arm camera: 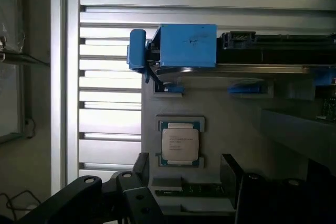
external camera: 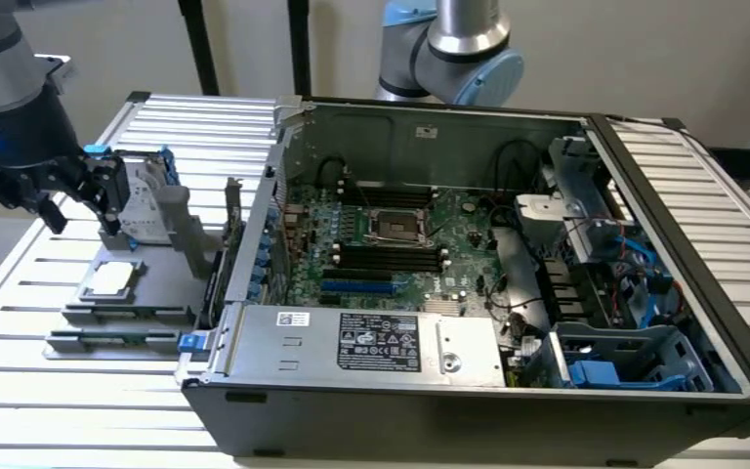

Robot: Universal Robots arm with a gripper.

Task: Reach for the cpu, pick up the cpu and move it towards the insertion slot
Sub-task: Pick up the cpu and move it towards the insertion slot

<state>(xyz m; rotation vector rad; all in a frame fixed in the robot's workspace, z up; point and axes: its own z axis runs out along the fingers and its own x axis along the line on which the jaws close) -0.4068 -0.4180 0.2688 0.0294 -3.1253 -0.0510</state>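
- The gripper [external camera: 82,210] hangs in the air over the holder at the exterior view's left. Its two dark fingers [arm camera: 140,167] are spread apart and hold nothing.
- The hard drive [external camera: 148,200] with blue rails stands on its edge just beside the gripper. If the gripper goes down a bit crooked, a finger could bump the drive and knock it over.
- The cpu [external camera: 110,278] lies flat in the grey holder [external camera: 112,315] on the slatted table [external camera: 36,391], below the gripper and apart from it. In the wrist view it sits between the two fingers, so the aim looks about right.
- The cpu is thin and flat, and I think that makes it tricky to grab. If the fingers close too high, they could slip off its edges. If they push down too far, they could hit the holder.
- A grip on one corner could tip the cpu, and then it might drop.
- The insertion slot [external camera: 397,227] is well away, inside the computer case [external camera: 479,410]. The case wall stands between the two. A cpu carried too low could hit that wall and fall.
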